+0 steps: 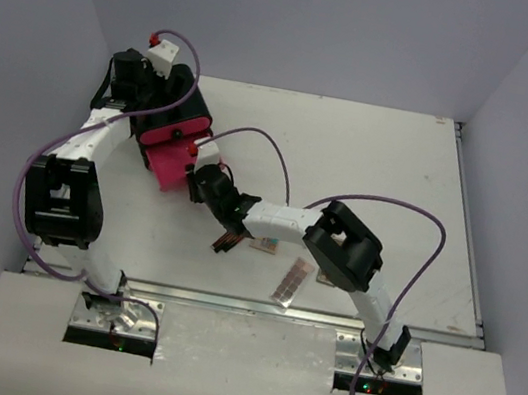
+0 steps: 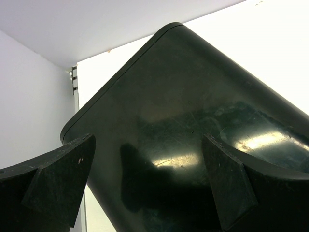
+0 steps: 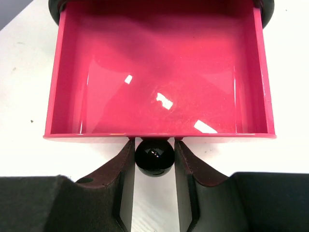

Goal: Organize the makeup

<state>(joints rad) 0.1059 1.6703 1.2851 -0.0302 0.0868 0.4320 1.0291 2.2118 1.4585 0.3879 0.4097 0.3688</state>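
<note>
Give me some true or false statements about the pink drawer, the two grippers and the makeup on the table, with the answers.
The pink drawer is pulled open. True.
Compacts lie inside the drawer. False: the part of its floor in view is bare.
The right gripper is closed on the drawer's black knob. True.
The left gripper clamps a lipstick. False: it is open, over the black box.
A long palette lies on the table, outside the drawer. True.
</note>
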